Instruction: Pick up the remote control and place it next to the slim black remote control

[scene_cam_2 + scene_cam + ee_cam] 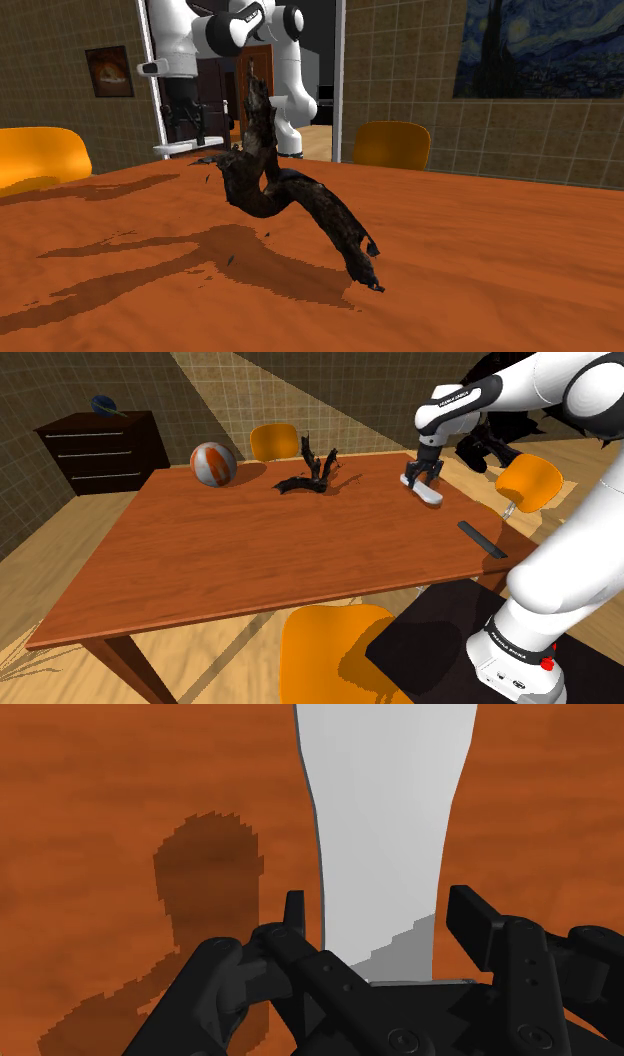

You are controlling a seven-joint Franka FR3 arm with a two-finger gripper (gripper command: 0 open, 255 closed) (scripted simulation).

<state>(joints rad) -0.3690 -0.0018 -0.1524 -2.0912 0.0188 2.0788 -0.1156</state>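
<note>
A white remote control is held just above the wooden table, near its far right corner in the shoulder view. My gripper holds one end of it, fingers to either side, with a sliver of table showing between them and the white remote. The slim black remote lies at the table's right edge, a little nearer the stand than the white one. From across the table, the gripper holds the white remote at the far edge.
A black branch-like sculpture stands at the table's far middle, and a grey and orange ball sits to its left. Orange chairs ring the table. A dark dresser stands against the far left wall.
</note>
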